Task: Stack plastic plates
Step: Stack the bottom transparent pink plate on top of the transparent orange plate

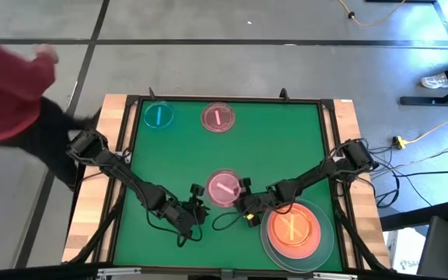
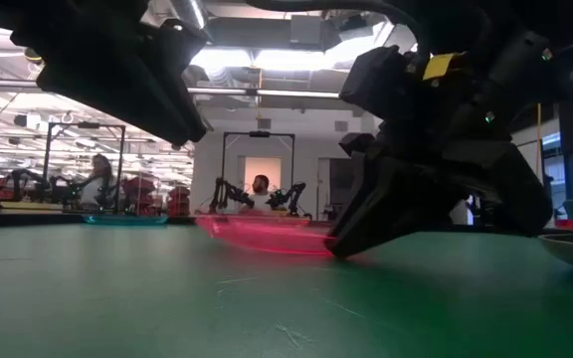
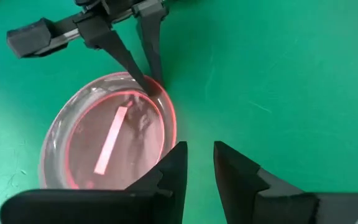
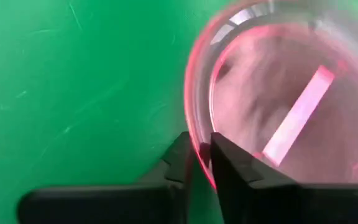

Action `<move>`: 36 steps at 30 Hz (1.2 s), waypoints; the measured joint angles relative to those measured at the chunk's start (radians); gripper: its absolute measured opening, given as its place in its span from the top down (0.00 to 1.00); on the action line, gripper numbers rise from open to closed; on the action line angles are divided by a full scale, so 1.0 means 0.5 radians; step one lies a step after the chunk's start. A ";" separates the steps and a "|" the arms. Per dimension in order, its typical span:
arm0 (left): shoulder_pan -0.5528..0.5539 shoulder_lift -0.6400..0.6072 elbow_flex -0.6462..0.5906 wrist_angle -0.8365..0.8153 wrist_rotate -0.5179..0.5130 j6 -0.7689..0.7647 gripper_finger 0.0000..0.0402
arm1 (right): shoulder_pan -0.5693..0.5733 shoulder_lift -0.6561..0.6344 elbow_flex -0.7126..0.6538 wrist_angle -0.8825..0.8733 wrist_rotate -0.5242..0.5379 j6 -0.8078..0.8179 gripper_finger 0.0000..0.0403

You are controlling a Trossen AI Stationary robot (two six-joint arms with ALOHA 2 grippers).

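green table (image 1: 286,148) — plates (image 1: 217,117), stacked pile (image 1: 292,228)

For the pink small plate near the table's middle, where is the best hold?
On its thin raised rim, one finger inside and one outside, coming from the stack side. The pink small plate sits tilted, too wide to span, and the right end effector already pinches that rim. The left end effector waits beside it.

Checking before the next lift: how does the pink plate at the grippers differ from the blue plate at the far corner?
The pink plate has its rim pinched by the right gripper, one edge tilted off the mat; the blue plate lies flat, untouched. The pink plate is mid-table, with the left gripper beside it; the blue is far-left. Both are small, translucent and bar-marked.
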 joint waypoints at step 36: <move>0.000 0.001 0.000 -0.001 -0.002 -0.053 0.82 | 0.999 -0.855 0.662 -1.757 -0.213 1.762 1.00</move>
